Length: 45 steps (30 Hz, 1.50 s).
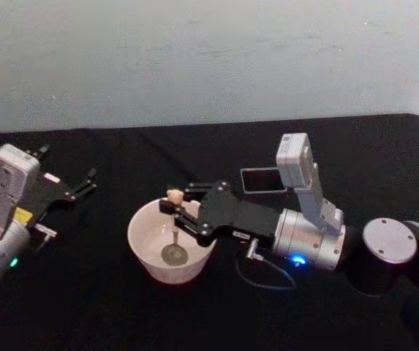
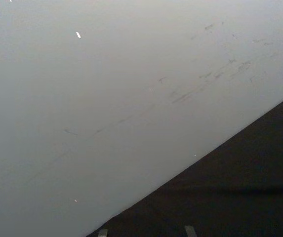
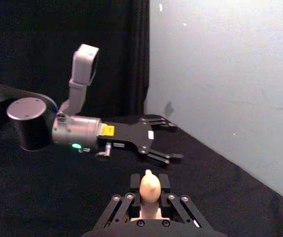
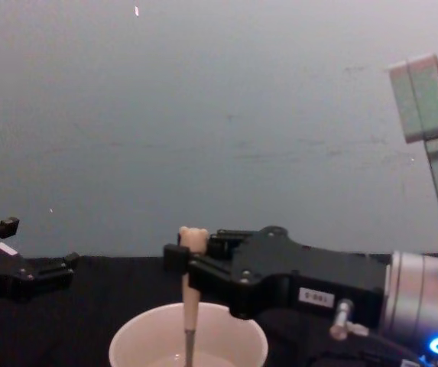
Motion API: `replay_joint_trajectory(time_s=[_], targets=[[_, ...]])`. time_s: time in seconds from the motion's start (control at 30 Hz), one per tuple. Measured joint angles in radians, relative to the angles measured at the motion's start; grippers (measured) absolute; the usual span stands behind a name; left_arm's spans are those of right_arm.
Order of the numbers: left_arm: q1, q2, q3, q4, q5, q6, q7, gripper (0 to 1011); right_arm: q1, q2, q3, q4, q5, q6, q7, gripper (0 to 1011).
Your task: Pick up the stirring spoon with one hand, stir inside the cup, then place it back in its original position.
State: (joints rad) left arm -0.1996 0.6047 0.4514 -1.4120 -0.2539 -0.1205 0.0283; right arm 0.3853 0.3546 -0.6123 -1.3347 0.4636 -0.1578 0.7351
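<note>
The cream-white cup sits at the table's middle front. The stirring spoon stands almost upright in it, its silver bowl at the cup's bottom. My right gripper reaches in from the right above the cup and is shut on the spoon's beige handle, just under the bear head. From the chest, the spoon drops from the right gripper into the cup. The bear head shows between my fingers. The dark grey holder stands behind the right arm. My left gripper rests open at the far left.
A black cloth covers the table, and a pale wall stands behind it. My right arm's grey wrist body and a loose cable lie right of the cup. Bare cloth lies between the cup and the left gripper.
</note>
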Motion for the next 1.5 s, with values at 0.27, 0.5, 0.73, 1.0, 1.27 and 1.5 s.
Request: replay_joint_trajectory(time_s=[0.27, 0.5, 0.73, 1.0, 1.27, 1.5], targets=[[0.0, 0.0, 0.0, 0.0, 0.0, 0.0, 0.0, 1001, 0.02, -0.024, -0.021, 0.015, -0.001, -0.003, 0.005, 212], [0.0, 0.0, 0.0, 0.0, 0.0, 0.0, 0.0, 1002, 0.052, -0.055, -0.021, 0.072, -0.014, -0.013, -0.022, 212], [0.0, 0.0, 0.0, 0.0, 0.0, 0.0, 0.0, 1001, 0.063, -0.059, 0.003, 0.097, -0.013, -0.02, -0.04, 212], [0.0, 0.0, 0.0, 0.0, 0.0, 0.0, 0.0, 1001, 0.056, -0.043, 0.023, 0.097, -0.012, -0.022, -0.043, 212], [0.0, 0.0, 0.0, 0.0, 0.0, 0.0, 0.0, 1001, 0.03, -0.017, 0.032, 0.065, -0.004, -0.013, -0.038, 212], [0.0, 0.0, 0.0, 0.0, 0.0, 0.0, 0.0, 1001, 0.007, 0.001, 0.027, 0.028, 0.005, -0.001, -0.022, 212]])
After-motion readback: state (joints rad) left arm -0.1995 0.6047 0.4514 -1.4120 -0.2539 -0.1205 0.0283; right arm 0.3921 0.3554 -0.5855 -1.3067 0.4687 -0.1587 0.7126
